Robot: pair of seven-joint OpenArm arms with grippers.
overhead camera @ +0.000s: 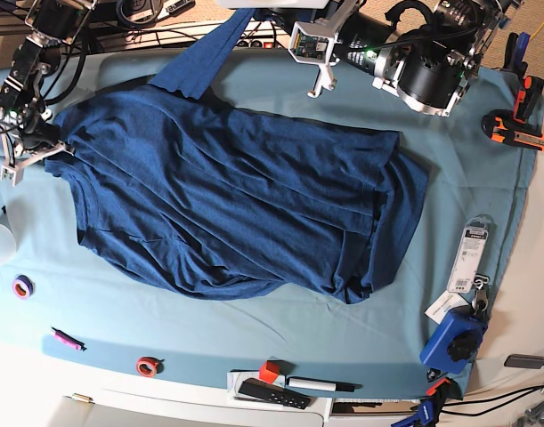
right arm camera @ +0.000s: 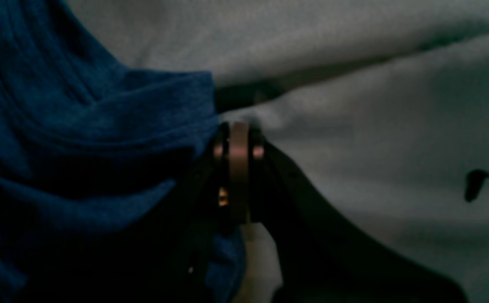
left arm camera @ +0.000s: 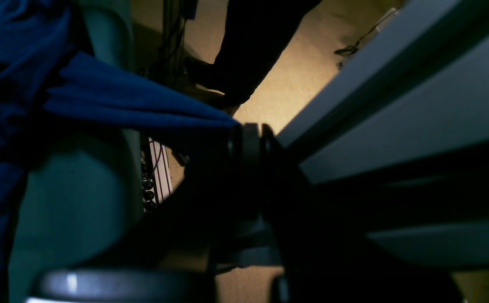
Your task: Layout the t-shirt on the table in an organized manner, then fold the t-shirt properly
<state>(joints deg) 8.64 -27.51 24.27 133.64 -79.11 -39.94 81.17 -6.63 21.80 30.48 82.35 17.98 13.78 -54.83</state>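
Left wrist view: the left gripper (left arm camera: 250, 139) has its jaws clenched on a stretched fold of the t-shirt (left arm camera: 113, 97), lifted past the worktop (left arm camera: 76, 202) edge.

Right wrist view: the right gripper (right arm camera: 239, 145) has its jaws closed beside the shirt's hem; whether cloth is caught, I cannot tell.

Base view: the shirt lies rumpled mid-worktop; uneven pulling could drag it askew.

Purple tape roll (overhead camera: 22, 286), red tape roll (overhead camera: 148, 365), black marker (overhead camera: 320, 384), blue clamp (overhead camera: 452, 340), orange cutter (overhead camera: 515, 130).

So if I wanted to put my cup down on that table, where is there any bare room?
Bare cloth on the table runs along the near side, between the t-shirt and the marker row. Another patch sits right of the shirt, before the packaged tag. The far edge is crowded: both arms work there, each tool gripping the shirt.
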